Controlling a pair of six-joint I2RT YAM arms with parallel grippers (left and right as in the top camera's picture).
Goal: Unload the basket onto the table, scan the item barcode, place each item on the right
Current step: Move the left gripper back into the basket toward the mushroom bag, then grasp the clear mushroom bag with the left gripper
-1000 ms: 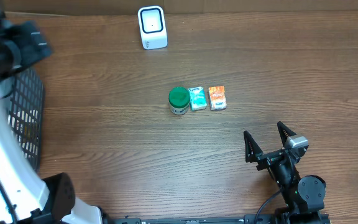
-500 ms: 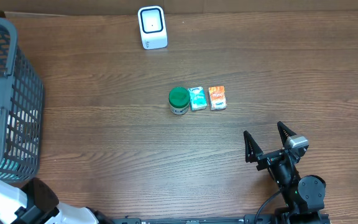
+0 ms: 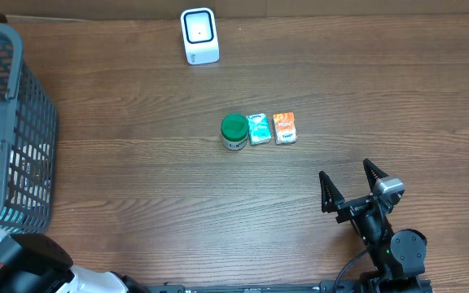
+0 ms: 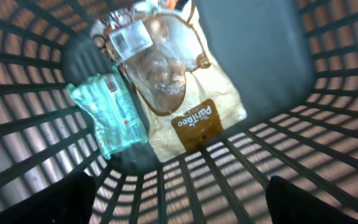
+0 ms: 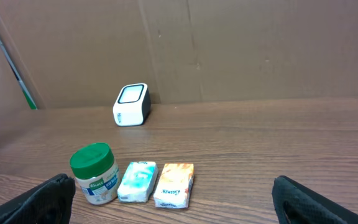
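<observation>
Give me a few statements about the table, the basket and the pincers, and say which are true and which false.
1. The jar stands left of the teal packet and the orange packet. True.
2. The scanner sits inside the basket. False: it stands on the table, far from the basket.
3. The right pincer grips the orange packet. False: it is open and empty.
4. A bag lies in the basket. True.

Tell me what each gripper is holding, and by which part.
Nothing is held. The left gripper is open over the basket, touching nothing; the right gripper is open and empty.
</observation>
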